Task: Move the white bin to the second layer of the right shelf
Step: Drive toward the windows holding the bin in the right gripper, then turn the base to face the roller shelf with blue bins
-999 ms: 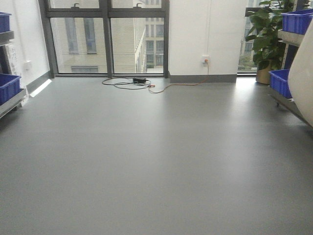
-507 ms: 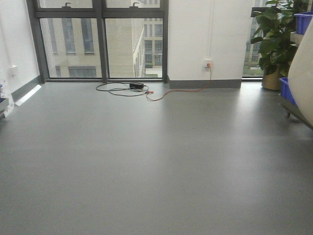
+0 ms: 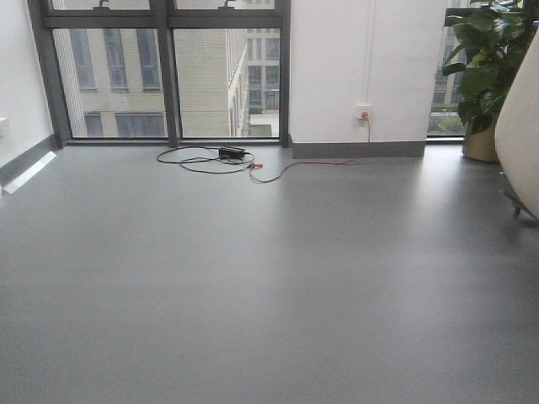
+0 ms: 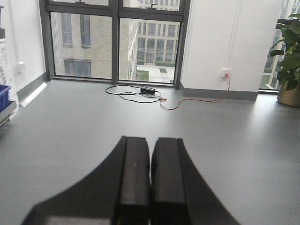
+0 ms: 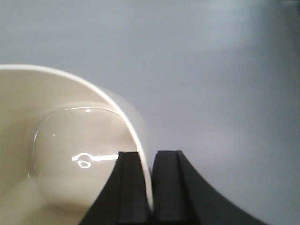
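Note:
The white bin [image 5: 61, 140] is a cream glossy tub that fills the left of the right wrist view, its inside showing. My right gripper [image 5: 151, 180] is shut on the bin's rim, one finger inside the wall and one outside, and holds it above the grey floor. The bin's outer wall [image 3: 520, 126] shows at the right edge of the front view. My left gripper [image 4: 150, 173] is shut and empty, pointing over the floor. The right shelf second layer is out of view.
A grey floor [image 3: 253, 278] stretches to a window wall. A black box with cables [image 3: 231, 154] lies by the window. A potted plant [image 3: 484, 76] stands far right. A blue crate on a rack [image 4: 3, 96] shows at far left.
The view has advanced toward the window. The blue crates on both sides and the left rack have slid out of the front view. The bin stays at the right edge.

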You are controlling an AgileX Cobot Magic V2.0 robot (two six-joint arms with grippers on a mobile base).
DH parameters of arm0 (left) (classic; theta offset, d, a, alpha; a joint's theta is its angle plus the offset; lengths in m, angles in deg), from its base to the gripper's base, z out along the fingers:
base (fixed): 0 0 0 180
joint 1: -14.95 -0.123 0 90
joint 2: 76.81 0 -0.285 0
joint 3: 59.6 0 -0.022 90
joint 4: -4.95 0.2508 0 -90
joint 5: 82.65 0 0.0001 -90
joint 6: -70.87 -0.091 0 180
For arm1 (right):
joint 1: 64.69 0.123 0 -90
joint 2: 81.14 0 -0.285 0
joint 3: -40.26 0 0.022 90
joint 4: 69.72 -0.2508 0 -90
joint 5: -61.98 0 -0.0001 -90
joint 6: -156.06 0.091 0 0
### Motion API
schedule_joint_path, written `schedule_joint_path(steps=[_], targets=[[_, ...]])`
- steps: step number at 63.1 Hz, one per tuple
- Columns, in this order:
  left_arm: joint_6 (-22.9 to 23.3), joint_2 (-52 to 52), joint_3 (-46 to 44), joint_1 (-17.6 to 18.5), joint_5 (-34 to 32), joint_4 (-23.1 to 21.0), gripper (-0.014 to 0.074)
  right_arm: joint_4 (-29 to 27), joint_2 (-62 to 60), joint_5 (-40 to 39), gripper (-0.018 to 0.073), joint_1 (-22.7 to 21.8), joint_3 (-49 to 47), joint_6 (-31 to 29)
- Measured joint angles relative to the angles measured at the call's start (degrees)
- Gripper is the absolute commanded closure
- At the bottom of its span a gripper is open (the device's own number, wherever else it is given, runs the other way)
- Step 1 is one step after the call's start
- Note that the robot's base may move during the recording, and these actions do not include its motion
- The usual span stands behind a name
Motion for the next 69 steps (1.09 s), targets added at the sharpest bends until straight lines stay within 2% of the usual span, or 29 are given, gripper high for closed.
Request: schedule_joint_path(steps=[69], targets=[[0.00,0.00,0.00,0.00,0.00,0.00,0.0512,-0.13,0.08,0.00,0.0507,0.00,0.00,0.00]])
